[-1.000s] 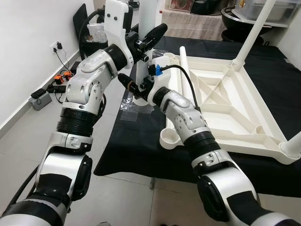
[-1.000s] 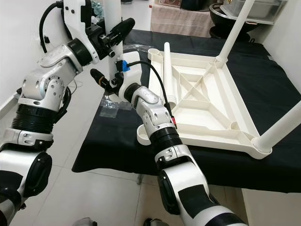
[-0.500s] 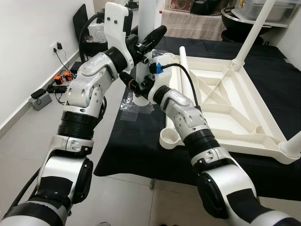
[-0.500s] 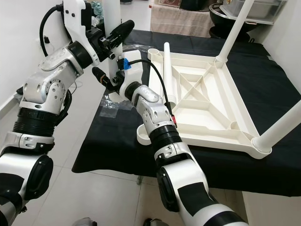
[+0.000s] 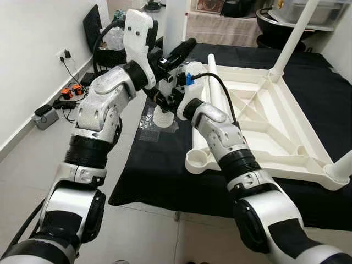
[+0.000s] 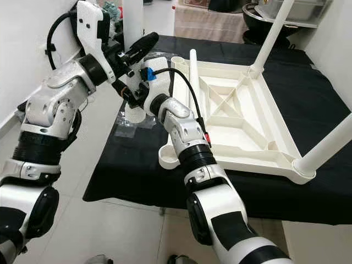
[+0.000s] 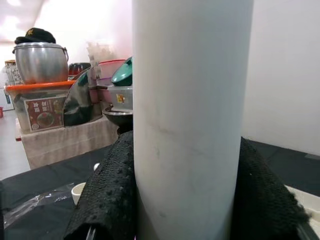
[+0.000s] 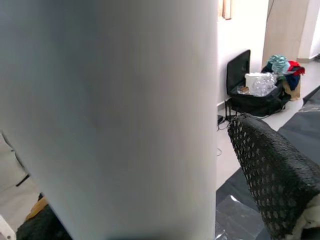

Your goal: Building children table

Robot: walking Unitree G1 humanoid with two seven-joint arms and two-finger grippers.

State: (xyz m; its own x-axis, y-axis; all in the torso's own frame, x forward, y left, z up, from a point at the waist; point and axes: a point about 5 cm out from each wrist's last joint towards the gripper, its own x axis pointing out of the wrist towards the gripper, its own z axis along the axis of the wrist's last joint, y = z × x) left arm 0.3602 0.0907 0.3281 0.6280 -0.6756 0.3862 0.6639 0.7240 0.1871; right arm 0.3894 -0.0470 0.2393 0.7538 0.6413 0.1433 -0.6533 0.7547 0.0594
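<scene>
The white table top [image 6: 236,118] lies upside down on the black-covered surface [image 6: 132,165], with two legs judged already fitted: one [image 6: 270,36] stands at the far corner and one [image 6: 330,144] at the near right corner. A third leg [image 5: 175,27] is held upright past the top's left edge, gripped between the fingers of the left hand [image 5: 168,60], with the right hand [image 5: 165,99] open around it, and is not yet seated. A fourth leg [image 6: 193,82] lies loose on the underside, and the near left socket [image 6: 169,158] is empty, so about half the work is judged left.
</scene>
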